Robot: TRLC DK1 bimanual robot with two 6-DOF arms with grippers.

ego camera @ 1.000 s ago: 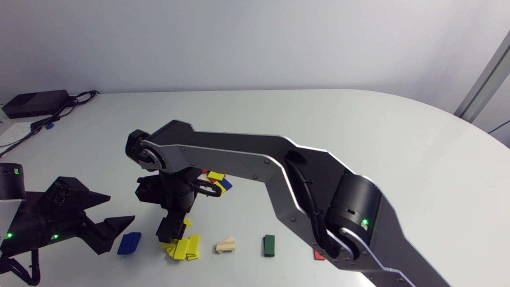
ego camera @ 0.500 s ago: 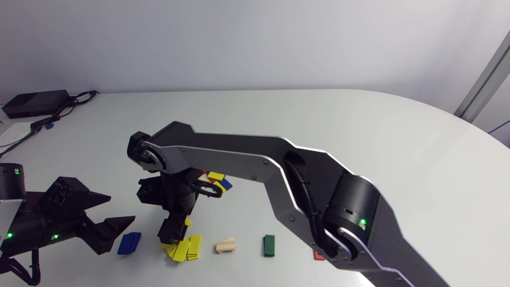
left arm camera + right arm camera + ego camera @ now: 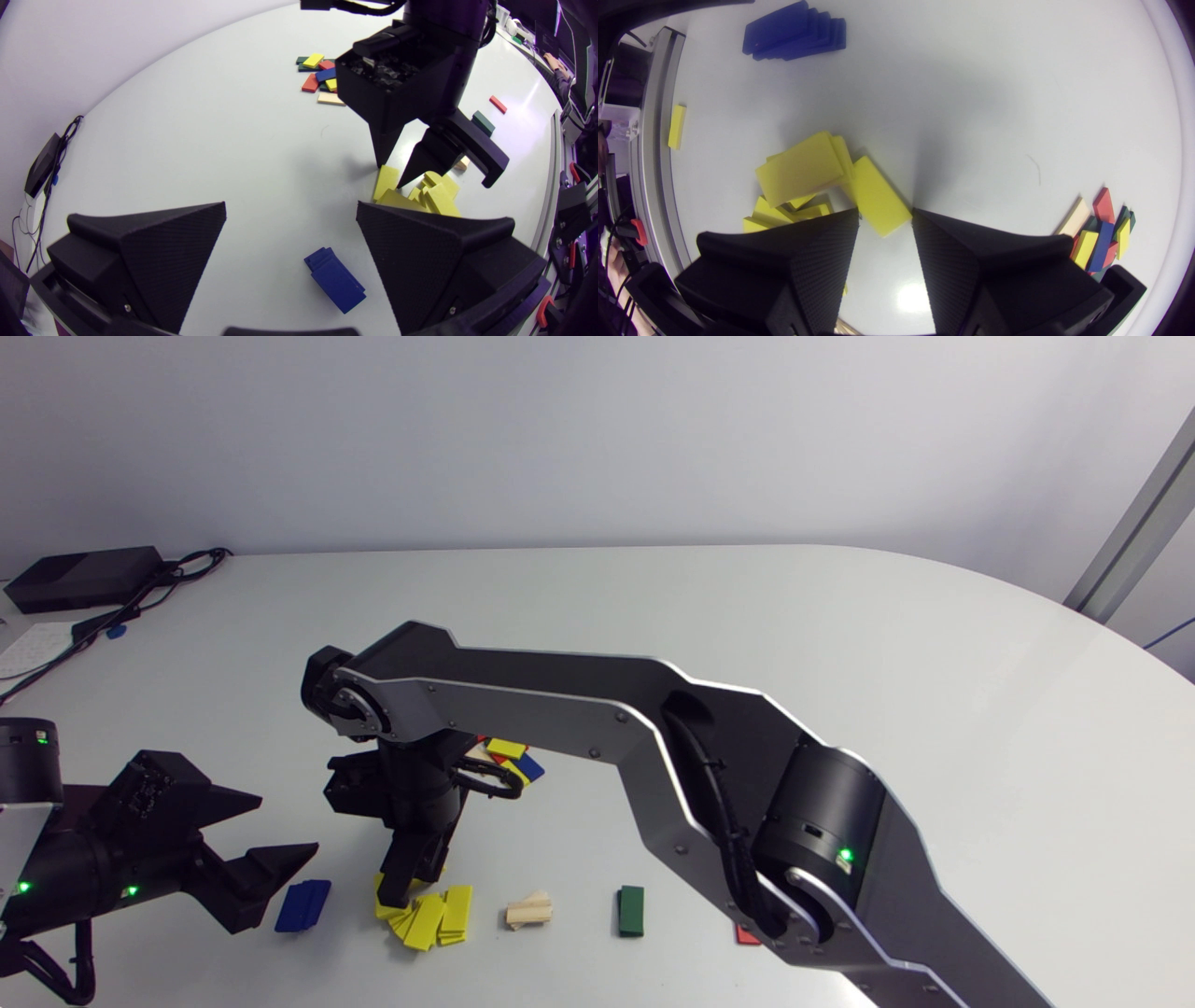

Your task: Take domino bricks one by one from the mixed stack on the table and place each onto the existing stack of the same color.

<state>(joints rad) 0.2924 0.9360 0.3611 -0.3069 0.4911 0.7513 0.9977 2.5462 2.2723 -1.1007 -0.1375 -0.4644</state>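
Observation:
My right gripper (image 3: 403, 887) points down at the toppled yellow stack (image 3: 439, 915), its fingers drawn narrow. In the right wrist view the end of a yellow brick (image 3: 878, 196) lies slanted between the right gripper's (image 3: 886, 214) fingertips, and both touch it. That brick (image 3: 387, 179) leans on the yellow stack (image 3: 798, 170). The mixed stack (image 3: 512, 758) lies behind the right wrist. My left gripper (image 3: 291, 205) hangs open and empty just above the blue stack (image 3: 335, 280), which sits left of the yellow one in the head view (image 3: 302, 905).
Along the front row a wooden stack (image 3: 529, 910), a green stack (image 3: 631, 910) and a red brick (image 3: 747, 933), partly hidden by my right arm, follow to the right. A black box with cables (image 3: 84, 577) sits at the far back left.
My right gripper has sunk a little onto the yellow stack and its fingers have closed in from wide apart. The left arm has not moved.

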